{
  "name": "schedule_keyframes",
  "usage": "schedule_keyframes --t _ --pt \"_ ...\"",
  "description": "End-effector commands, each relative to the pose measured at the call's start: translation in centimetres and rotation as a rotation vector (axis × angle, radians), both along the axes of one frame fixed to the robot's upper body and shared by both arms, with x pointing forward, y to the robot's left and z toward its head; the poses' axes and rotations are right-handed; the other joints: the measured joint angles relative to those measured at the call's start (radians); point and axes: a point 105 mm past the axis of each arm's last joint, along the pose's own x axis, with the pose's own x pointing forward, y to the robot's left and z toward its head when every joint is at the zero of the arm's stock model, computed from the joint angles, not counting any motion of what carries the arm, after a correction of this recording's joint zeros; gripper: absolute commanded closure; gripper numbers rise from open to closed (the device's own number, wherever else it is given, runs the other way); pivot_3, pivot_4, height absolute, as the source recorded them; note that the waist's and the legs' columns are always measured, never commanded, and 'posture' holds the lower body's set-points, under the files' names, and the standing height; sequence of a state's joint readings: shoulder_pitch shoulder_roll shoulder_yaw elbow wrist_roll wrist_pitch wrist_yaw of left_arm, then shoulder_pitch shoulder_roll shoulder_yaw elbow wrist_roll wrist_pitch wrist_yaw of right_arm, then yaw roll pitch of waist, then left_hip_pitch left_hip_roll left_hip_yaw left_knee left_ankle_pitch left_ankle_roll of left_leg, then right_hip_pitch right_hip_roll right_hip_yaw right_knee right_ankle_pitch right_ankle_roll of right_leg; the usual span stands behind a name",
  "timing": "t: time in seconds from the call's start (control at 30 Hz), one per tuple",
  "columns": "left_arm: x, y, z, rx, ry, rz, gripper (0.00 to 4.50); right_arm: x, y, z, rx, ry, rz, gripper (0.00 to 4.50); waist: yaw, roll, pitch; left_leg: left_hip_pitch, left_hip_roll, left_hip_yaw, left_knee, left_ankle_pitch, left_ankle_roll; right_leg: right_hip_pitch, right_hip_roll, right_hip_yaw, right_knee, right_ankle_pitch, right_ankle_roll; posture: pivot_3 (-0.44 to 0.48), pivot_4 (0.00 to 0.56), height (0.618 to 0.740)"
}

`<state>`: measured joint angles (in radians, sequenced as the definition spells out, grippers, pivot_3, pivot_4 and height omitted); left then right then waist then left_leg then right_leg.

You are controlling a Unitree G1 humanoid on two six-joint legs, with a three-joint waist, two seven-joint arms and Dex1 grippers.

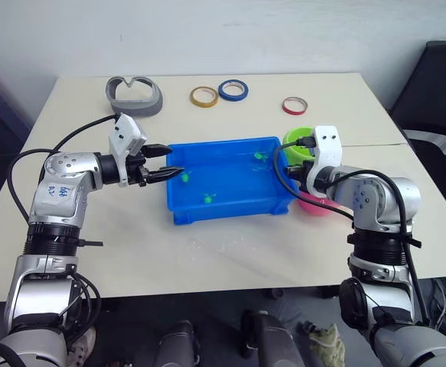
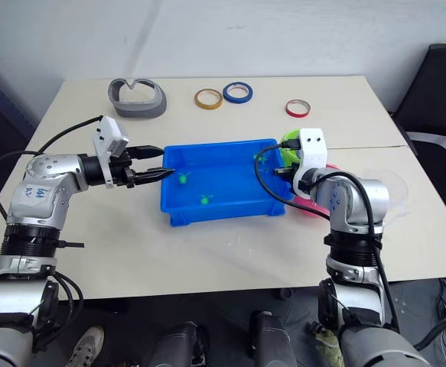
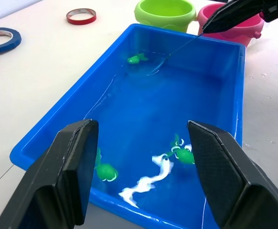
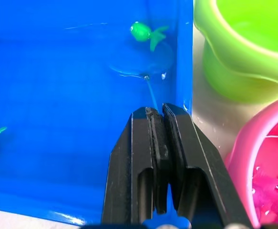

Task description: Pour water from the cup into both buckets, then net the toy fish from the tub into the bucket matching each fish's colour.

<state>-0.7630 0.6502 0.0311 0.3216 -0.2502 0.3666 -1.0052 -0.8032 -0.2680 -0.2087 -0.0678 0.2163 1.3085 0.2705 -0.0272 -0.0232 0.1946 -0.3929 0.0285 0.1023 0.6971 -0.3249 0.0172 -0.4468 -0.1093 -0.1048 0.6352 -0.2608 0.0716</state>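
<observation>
The tub (image 1: 230, 183) sits mid-table, buckets at its three o'clock. The right gripper (image 4: 161, 143) pinches the net (image 4: 143, 64) handle, hoop under a green fish (image 4: 141, 31). The left gripper (image 1: 161, 160) waits spread at nine o'clock, touching nothing.

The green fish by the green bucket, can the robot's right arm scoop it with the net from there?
Probably yes. The right gripper holds the net in the tub's water, its hoop right beside that green fish. Nothing lies between them, and the left gripper is at the far end.
</observation>
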Motion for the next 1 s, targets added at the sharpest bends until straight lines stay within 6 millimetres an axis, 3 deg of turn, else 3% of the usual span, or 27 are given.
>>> schedule_keyframes --t 0.03,0.43,0.77,1.0 --pt "-0.3 0.2 1.5 -0.004 -0.054 -0.009 1.22 0.2 -0.5 2.2 -0.012 -0.089 -0.013 4.50 -0.001 0.000 0.000 0.000 0.000 0.000 0.000 0.000 0.000 0.000 0.000 0.000 0.000 0.000 0.000 0.000 0.150 0.713" --pt "-0.1 -0.1 1.4 -0.005 -0.056 -0.025 1.22 -1.2 -0.1 3.1 -0.059 -0.160 0.042 4.50 0.000 0.000 0.000 0.000 0.000 0.000 0.000 0.000 0.000 0.000 0.000 0.000 -0.001 0.000 0.000 0.000 0.150 0.713" --pt "0.0 -0.1 1.8 0.006 -0.061 -0.050 1.22 -3.7 -0.1 2.2 -0.085 -0.142 0.091 4.50 0.000 0.000 0.000 0.000 0.000 0.000 -0.001 0.000 0.000 0.000 0.000 0.000 -0.001 0.000 0.000 0.000 0.150 0.713" --pt "0.0 -0.3 2.4 -0.004 -0.071 -0.089 1.22 -5.6 0.1 2.9 -0.088 -0.188 0.155 4.50 0.001 0.000 0.000 -0.001 0.000 0.000 -0.001 0.000 0.000 0.000 0.000 0.000 -0.003 0.000 0.000 0.000 0.150 0.713"
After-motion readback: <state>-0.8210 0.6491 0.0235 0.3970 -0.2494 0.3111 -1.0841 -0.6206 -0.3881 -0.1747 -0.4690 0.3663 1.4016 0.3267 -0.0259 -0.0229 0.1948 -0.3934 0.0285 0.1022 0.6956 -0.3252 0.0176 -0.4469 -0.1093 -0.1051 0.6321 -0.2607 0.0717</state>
